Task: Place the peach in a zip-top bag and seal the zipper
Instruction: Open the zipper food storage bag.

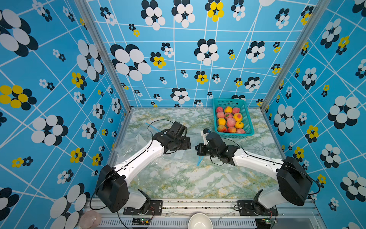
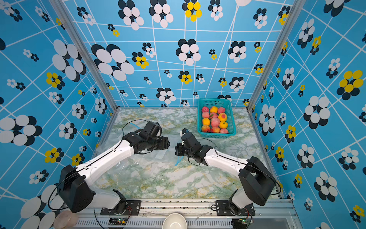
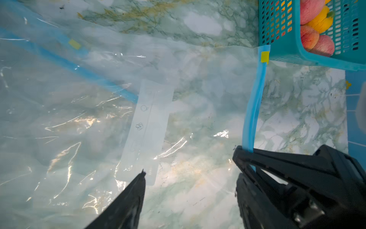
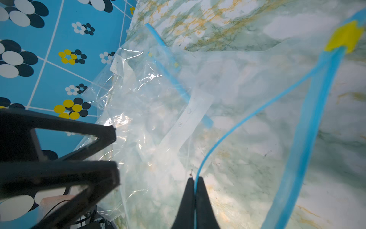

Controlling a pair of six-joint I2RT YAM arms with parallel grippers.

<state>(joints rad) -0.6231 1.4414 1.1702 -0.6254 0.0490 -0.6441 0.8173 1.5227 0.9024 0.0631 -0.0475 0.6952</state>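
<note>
Near edge: white round bowl (image 1: 200,221) on the metal rail between the two arm bases. Green-white marble-pattern table (image 1: 198,182) carries the rest. Both arms reach in to mid-table, wrists nearly facing. Clear plastic zip-top bag (image 4: 237,83) lies flat on the table, centre to left, partly under the left arm, with more crumpled clear bags piled at the left edge. Right gripper (image 4: 195,182): jaws pressed together, pinching the thin lip of the bag's blue zipper strip (image 3: 255,103). The other, wider blue lip runs apart from it, so the mouth is partly open; there is a yellow tab at the strip's far end. Left gripper (image 3: 191,174): jaws spread wide, nothing between them, over the bag just beside the right gripper. Pink-orange peaches (image 1: 230,122) all sit in the teal perforated plastic basket (image 1: 247,119) far right on the table, none in the bag. Blue flower-print walls (image 1: 178,59) stand behind.
</note>
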